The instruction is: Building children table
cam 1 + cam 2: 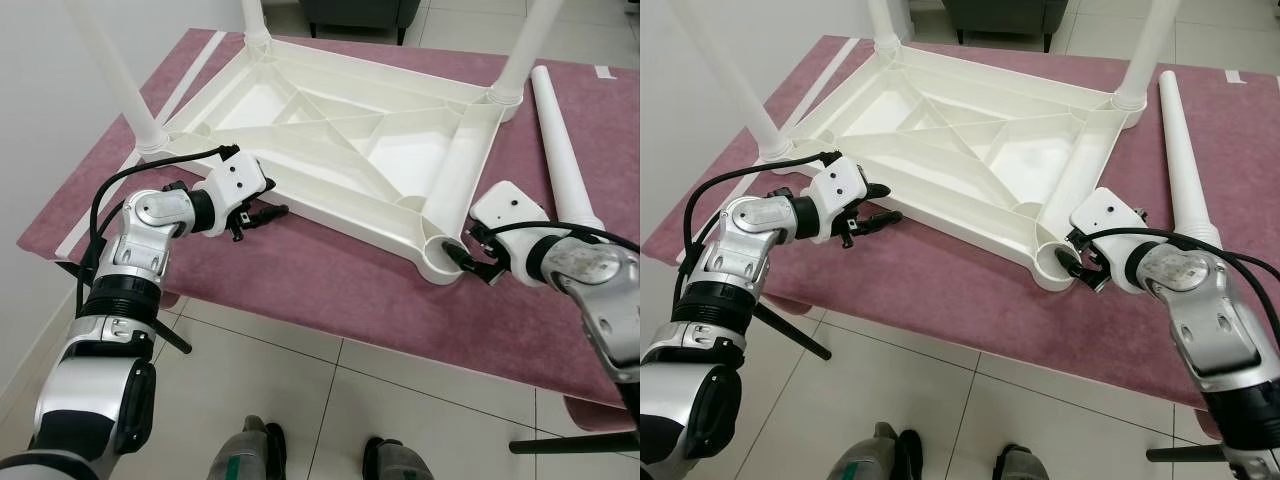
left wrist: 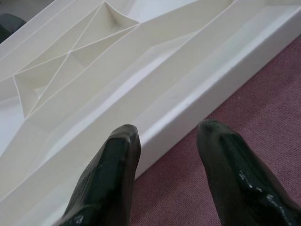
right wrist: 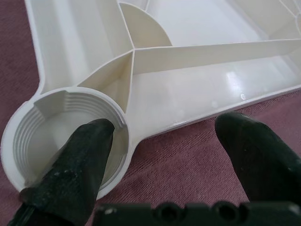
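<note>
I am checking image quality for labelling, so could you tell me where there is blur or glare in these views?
Head views: sharp, evenly lit, with soft shadows under the white table top. Left wrist view: the left gripper fingers are soft, out of focus. Right wrist view: small glare spots on the plastic beside the threaded socket; the right gripper is blurred.

Tabletop point(image 1: 330, 150): upside down on the mat point(image 1: 330, 280), near its front edge.
Legs: three upright in its corners.
Loose leg point(image 1: 562, 150): on the mat, right of the tabletop.
Empty socket point(image 1: 438, 252): front right corner.
Left gripper point(image 1: 262, 214): at the tabletop's front edge.
Right gripper point(image 1: 474, 262): at the socket.
</note>
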Controlling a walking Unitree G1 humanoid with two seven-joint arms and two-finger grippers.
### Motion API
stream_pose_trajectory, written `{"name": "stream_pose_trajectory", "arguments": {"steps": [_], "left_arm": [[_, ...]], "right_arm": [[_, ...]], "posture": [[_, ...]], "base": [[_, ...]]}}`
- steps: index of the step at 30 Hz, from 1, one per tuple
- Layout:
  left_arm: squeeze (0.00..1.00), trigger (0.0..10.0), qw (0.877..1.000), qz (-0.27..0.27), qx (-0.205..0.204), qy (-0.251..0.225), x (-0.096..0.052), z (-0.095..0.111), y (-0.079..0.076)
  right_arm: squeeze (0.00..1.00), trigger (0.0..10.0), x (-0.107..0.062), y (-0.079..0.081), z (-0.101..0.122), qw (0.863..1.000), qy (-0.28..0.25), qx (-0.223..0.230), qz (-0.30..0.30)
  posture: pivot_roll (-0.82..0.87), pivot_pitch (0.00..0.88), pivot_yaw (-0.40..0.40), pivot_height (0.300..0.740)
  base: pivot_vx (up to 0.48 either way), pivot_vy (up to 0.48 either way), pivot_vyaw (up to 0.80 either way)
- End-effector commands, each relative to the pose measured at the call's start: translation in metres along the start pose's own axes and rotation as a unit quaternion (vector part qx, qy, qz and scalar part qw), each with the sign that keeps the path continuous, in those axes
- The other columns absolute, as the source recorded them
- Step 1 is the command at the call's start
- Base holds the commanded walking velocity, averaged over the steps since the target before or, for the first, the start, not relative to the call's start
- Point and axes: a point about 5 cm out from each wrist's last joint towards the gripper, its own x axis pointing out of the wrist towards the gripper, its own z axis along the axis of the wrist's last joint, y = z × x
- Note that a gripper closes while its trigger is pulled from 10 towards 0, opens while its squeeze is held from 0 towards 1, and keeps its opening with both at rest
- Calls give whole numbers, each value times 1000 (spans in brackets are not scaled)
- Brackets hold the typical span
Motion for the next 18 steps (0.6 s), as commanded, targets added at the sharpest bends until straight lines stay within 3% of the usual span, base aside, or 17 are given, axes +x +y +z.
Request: {"name": "stream_pose_trajectory", "arguments": {"steps": [1,8,10,14,18], "left_arm": [[0,10000,974,225,-5,11,-7,-6,22],[0,10000,975,222,-6,10,-5,-5,21],[0,10000,975,221,-6,10,-4,-5,21],[0,10000,976,219,-4,8,-3,-4,21],[0,10000,975,221,-3,7,-5,-4,21]], "right_arm": [[0,10000,2,27,-26,995,62,26,77],[0,10000,-6,40,-22,993,50,24,107],[0,10000,-4,38,-14,994,24,38,101],[0,10000,-2,18,27,989,-100,89,62],[0,10000,-6,6,42,983,-151,101,41]], "posture": [[-149,167,132,740],[-154,171,137,740],[-153,171,138,740],[-142,170,141,740],[-138,167,143,740]], "base": [[0,0,0],[0,0,0],[0,0,0],[0,0,0],[0,0,0]]}}
